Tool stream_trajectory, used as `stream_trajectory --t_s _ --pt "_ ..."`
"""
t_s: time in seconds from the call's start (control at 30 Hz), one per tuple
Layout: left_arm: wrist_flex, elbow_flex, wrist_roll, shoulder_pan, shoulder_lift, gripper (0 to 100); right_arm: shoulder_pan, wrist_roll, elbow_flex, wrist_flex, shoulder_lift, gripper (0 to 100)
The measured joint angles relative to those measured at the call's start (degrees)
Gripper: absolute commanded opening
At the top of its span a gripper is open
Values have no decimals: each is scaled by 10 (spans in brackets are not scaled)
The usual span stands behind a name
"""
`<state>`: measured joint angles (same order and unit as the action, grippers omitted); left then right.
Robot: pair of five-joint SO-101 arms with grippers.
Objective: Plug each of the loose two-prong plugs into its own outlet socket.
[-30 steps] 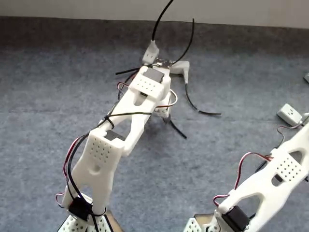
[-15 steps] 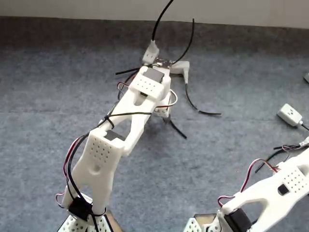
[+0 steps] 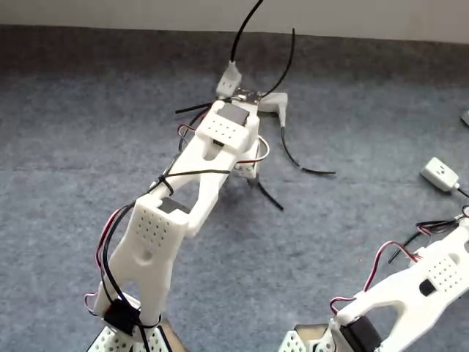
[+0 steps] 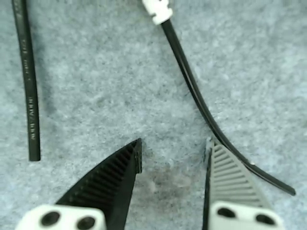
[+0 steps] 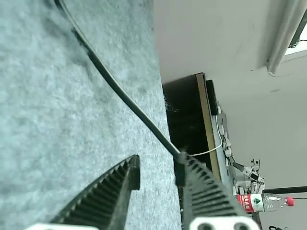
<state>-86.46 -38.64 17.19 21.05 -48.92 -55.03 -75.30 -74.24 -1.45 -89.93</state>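
Both jaws-apart and empty: left gripper (image 4: 173, 143) low over mat (image 4: 96, 72), right gripper (image 5: 158, 163) beside cable (image 5: 120, 91).

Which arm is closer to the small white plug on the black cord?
Left. The left gripper, open, sits short of the small white plug, black cord passing one finger. The right gripper faces the edge of the grey mat.

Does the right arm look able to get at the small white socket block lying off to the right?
Probably yes: the socket block lies on open carpet just beyond the right arm, nothing between them, and its end effector is open.
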Motion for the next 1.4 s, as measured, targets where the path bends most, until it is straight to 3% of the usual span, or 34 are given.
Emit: stream_trajectory --t_s 0.23,0.47,0.9,1.0,1.27,1.4 --pt "0 0 0 0 0 210 1 -33 0 2 0 7" --pt "0 0 0 0 0 210 -4 15 0 5 0 12" --pt "0 0 0 0 0 210 -38 30 -20 7 0 12" --pt "0 0 0 0 0 210 -13 76 -25 -31 -4 13" --pt "0 0 0 0 0 210 106 221 -100 -248 -5 13" --pt "0 0 0 0 0 210 159 283 -140 -297 -5 13"
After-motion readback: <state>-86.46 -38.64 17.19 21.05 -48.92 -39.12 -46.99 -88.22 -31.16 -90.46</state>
